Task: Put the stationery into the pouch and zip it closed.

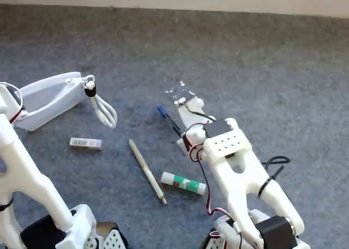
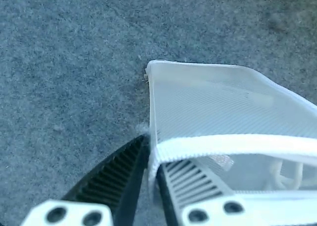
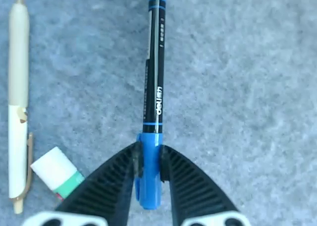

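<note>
The glue stick (image 1: 183, 183) lies farthest from the pouch (image 1: 46, 100), the beige pen (image 1: 146, 171) and a small white block (image 1: 85, 143) nearer it, the right jaws clamp a blue pen (image 3: 154, 97) well apart from it, and the left jaws pinch the pouch's edge.

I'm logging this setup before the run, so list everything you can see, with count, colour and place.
translucent white mesh pouch: one, whitish, far left, edge in the left gripper
white cord loop: one, white, at the pouch's end
small white labelled block: one, white, near the pouch
slim cream pen: one, cream, centre
white glue stick with green band: one, beside the pen
black marker with blue ends: one, in the right gripper
grey carpet: one, under everything
left gripper: one, black, shut on pouch
right gripper: one, black, shut on marker
</note>
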`<state>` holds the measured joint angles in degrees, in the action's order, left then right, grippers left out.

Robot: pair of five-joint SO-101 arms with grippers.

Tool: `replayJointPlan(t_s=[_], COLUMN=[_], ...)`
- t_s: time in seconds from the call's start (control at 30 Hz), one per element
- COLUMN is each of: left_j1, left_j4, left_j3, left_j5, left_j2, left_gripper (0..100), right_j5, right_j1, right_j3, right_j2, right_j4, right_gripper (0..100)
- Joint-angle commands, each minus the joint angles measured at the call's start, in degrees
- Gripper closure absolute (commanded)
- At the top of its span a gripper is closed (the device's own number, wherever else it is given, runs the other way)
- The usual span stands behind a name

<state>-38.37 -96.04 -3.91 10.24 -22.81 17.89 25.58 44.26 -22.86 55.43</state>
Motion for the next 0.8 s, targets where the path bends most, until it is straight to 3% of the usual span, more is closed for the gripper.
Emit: replayJointPlan(t_s=[0.0, 0.13, 0.47, 0.77], left_j1=[0.0, 0.1, 0.0, 0.0], left_j4=[1.4, 1.3, 1.2, 1.0], left_j3=[-0.3, -0.3, -0.3, -0.2], left_j5=[0.3, 0.3, 0.2, 0.2], left_j2=[-0.1, -0.1, -0.1, -0.1], left_gripper=[99, 99, 99, 99], right_j5=[0.6, 0.6, 0.3, -4.9], right_j1=[-1.2, -1.0, 5.1, 7.0], right_j3=[-0.7, -0.9, -7.9, -26.4], right_j2=[-2.4, -2.9, 1.1, 19.5], right_j4=[3.8, 7.5, 5.2, 5.2], right_gripper=[89.6, 77.4, 77.1, 77.2])
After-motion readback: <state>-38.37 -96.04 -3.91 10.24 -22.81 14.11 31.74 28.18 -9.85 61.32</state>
